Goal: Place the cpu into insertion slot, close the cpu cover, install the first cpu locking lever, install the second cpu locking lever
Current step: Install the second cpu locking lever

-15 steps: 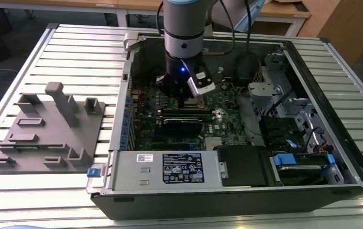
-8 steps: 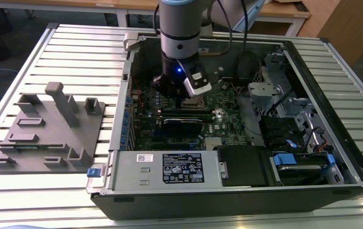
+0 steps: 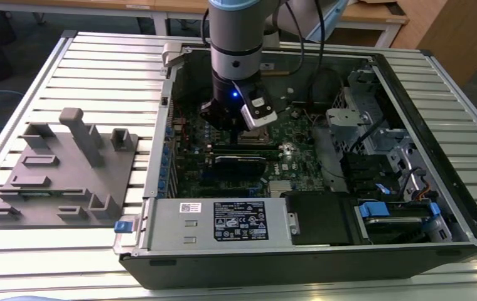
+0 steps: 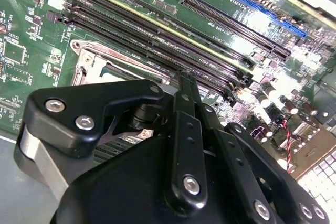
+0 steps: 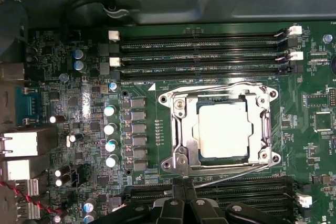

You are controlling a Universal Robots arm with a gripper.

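In the first wrist view the cpu [image 5: 222, 129] lies flat in the insertion slot [image 5: 169, 98] on the green board, its dull silver top showing through the window of the cpu cover [image 5: 181, 129]. The cover is down over it. One thin wire lever [image 5: 210, 88] runs along the socket's side by the memory slots, and another lever [image 5: 231, 170] runs along the opposite side, close to my gripper [image 5: 184, 184]. My gripper's fingers are together with nothing between them, hovering just beside the socket. In the second wrist view the gripper [image 4: 182, 80] hides part of the cover [image 4: 89, 59]. The exterior view has the gripper [image 3: 236, 135] low inside the open case.
Long black memory slots [image 5: 199, 51] flank the socket, with a row of capacitors [image 5: 109, 129] beside it. A grey power supply box [image 3: 218, 222] sits at the case front and a drive cage [image 3: 373, 125] on the exterior view's right. A grey fixture plate [image 3: 63, 175] lies on the table.
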